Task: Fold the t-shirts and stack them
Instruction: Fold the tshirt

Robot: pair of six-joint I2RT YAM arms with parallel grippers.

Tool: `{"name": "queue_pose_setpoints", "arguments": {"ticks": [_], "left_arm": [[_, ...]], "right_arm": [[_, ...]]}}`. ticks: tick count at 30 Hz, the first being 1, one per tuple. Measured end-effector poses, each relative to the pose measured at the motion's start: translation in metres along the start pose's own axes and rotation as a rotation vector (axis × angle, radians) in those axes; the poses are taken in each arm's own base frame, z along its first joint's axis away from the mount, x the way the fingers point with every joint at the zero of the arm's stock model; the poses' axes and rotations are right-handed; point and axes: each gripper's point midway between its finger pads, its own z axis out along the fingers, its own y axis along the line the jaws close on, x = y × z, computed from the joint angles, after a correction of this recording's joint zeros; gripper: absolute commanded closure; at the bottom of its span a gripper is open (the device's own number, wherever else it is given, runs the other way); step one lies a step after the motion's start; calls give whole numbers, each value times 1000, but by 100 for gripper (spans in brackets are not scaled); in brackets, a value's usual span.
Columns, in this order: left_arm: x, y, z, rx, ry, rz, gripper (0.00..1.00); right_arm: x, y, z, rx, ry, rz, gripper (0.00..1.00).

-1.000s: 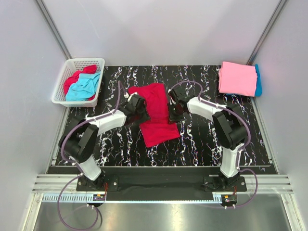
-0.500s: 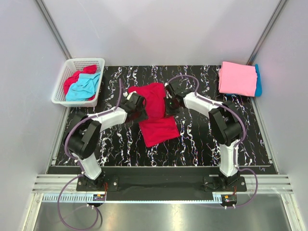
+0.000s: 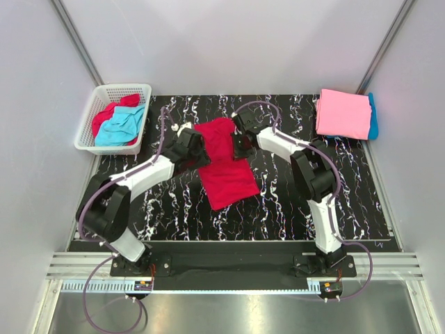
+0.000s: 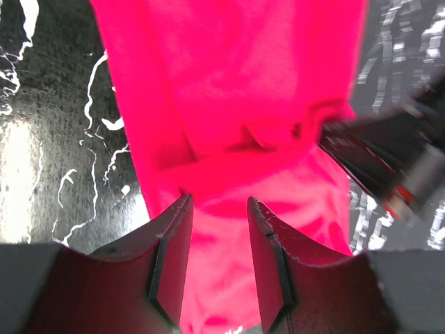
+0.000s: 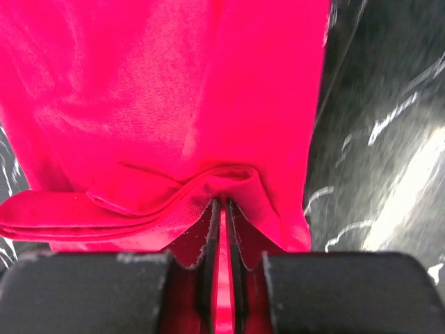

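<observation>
Red shirt [image 3: 226, 177] lies part-folded at the middle of the table [image 3: 292, 202], and we see the right gripper [image 5: 221, 226] pinched tight on its folded edge, the left gripper [image 4: 217, 236] narrowly parted over the cloth, gripping nothing.

The red shirt [image 3: 226, 174] is soft matt cloth, and I see creases where it lies doubled. Under it the table [image 3: 292, 202] is glossy black with white marble-like veins, throwing glare. Left of the shirt, the basket [image 3: 125, 86] is white plastic lattice. The left gripper [image 4: 219, 200] has matt black fingers [image 4: 170, 268], rough-edged.
</observation>
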Motion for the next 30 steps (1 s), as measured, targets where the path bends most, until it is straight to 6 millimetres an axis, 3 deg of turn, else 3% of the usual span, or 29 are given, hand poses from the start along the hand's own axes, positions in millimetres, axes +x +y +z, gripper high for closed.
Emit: {"name": "queue_pose_setpoints", "arguments": {"ticks": [7,19,21,22,23,25,27,30], "left_arm": [[-10,-7,-23,50,-50,-6,57],[14,-7,-12,111,22,24,59],[17,-8,-13,121,36,33,59],[19,-9,-13,128,42,37,59],[20,-10,-14,134,48,41,59],[23,-13,-15,150,62,45,59],[30,-14,-18,168,80,50,59],[48,-9,-26,183,118,57,58]], "right_arm": [[-27,0,5,31,-64,-5,85],[-67,-24,15,75,-139,47,78],[-76,-37,12,103,-161,66,72],[-80,-44,11,123,-174,74,67],[-83,-51,9,143,-186,83,54],[-87,-65,5,188,-204,96,48],[-79,-79,-2,230,-202,103,38],[-52,-93,-23,265,-175,104,36]]}}
